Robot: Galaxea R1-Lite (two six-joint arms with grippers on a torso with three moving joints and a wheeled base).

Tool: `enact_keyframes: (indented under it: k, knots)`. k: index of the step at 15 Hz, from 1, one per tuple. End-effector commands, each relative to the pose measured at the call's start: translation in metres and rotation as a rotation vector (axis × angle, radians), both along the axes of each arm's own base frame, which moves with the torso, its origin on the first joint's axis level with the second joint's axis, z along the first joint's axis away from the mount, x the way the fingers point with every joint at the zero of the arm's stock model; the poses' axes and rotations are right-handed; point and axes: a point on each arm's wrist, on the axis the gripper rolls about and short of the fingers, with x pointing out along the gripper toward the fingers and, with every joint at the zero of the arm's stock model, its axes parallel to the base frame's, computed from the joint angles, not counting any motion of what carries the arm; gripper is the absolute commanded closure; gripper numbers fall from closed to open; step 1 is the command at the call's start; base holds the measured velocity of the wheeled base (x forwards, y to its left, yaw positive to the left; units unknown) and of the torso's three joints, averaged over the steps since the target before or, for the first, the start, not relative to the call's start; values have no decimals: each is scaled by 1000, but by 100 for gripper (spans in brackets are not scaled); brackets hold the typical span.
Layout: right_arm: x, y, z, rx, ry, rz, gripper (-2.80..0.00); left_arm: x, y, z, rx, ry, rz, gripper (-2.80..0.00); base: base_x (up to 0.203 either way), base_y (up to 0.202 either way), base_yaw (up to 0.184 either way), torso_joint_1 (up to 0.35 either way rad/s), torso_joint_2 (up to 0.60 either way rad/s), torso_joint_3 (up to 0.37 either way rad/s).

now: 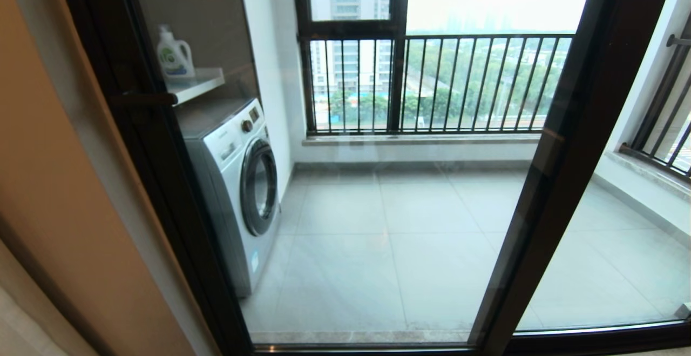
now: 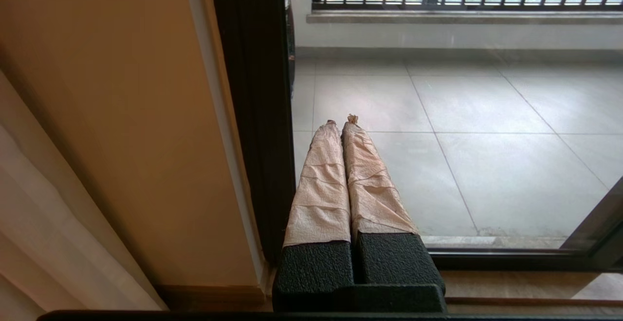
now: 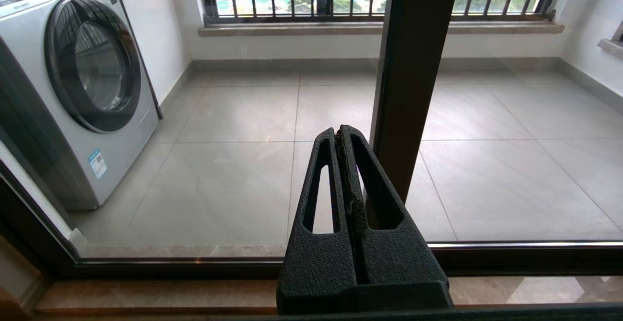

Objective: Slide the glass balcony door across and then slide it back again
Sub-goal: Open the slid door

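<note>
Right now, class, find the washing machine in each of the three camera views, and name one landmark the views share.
Head view: washing machine stands at left, behind the glass, below a shelf.
Left wrist view: only a thin dark sliver past the dark frame upright could be it; cannot tell.
Right wrist view: it fills the upper-left corner.
Shared landmark: the railing bars above the stone sill.

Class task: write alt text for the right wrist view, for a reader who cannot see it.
The right gripper, fingers shut and empty, points at the glass balcony door beside its dark upright. Through the glass: a washing machine and a tiled balcony floor.
</note>
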Motion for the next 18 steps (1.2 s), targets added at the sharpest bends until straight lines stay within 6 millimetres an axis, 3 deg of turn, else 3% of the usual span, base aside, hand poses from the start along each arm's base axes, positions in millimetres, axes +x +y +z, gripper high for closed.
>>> enact_keyframes:
  k: [1,18]
  knots:
    - [1,0,-3,7,11,1,0,0,0,0,1,1,0,0,0,0,0,0,0,0]
    - [1,0,-3,8,11,1,0,0,0,0,68,5,-11,0,0,0,0,0,0,0]
